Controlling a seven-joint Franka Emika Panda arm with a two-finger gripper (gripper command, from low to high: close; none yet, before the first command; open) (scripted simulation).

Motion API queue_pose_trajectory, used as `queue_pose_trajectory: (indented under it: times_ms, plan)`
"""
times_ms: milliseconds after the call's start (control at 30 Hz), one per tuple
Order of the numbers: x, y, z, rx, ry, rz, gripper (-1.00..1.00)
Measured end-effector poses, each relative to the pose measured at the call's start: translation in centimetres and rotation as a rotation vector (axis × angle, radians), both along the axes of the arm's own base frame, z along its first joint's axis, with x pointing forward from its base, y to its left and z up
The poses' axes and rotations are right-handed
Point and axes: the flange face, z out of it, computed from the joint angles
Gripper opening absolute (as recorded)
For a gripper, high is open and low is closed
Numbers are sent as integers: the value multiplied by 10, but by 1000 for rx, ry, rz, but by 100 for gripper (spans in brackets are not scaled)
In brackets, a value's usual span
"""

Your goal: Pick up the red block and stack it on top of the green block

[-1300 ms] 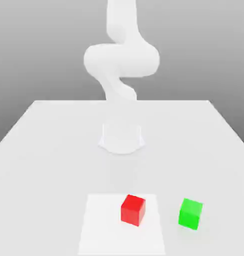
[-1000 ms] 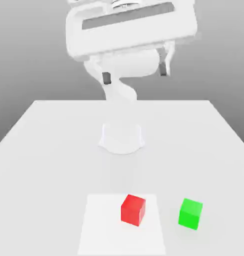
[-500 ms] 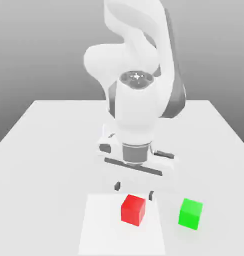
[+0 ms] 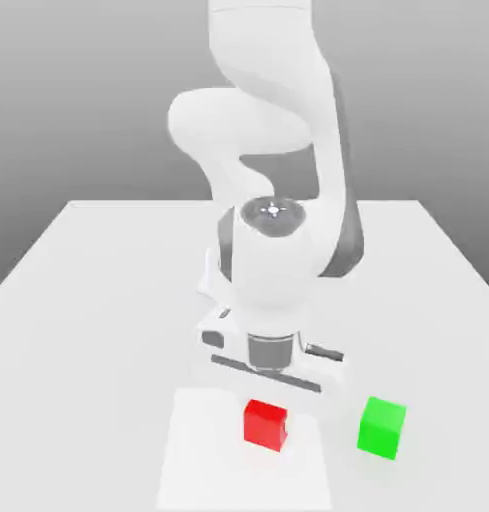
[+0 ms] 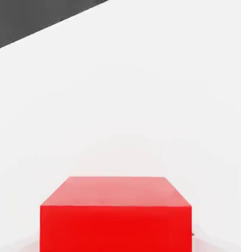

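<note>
Lowered since half a second ago: arm and hand, now close over the red block, where before the hand stood higher with two finger tips visible at the block's far edge. Item one, red block: rests on the counter, on a paler square patch at the near side, slightly right of centre in the exterior view; unchanged in position; in the hand view it sits large and close. Item two, green block: on the counter to the exterior view's right of the red one, apart from it, untouched, nothing on top. Item three, pincer: whether released or clenched cannot be told. Status, as judged: approach complete or nearly so; grasp unconfirmed, block not lifted. Outstanding: secure the red block, raise it, carry it rightward over the green block, set it squarely on top, let go.
</note>
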Motion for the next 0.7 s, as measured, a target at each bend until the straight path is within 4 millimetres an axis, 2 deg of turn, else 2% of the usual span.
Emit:
queue_pose_trajectory:
  times_ms: [167,200,467,700]
  plan:
    - [-2,0,36,1,3,-2,-100]
    - [-2,5,41,2,4,27,-100]
    - [2,77,60,6,8,533,-100]
    - [-3,140,77,2,7,996,-100]
